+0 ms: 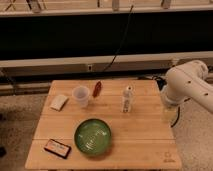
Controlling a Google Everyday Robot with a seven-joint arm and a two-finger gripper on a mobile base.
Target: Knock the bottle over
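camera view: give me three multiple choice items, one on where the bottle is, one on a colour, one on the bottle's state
1. The bottle stands:
A on the floor
B right of the cup in the picture
C on a shelf

2. The bowl is:
A green
B blue
C white

3. The bottle is:
A lying on its side
B held by the gripper
C upright

Answers:
1 B: it stands on the table, right of the cup.
2 A: the bowl's whole inside shows green.
3 C: its cap points up and nothing touches it. The gripper is in view at the end of the arm, at the table's right edge.
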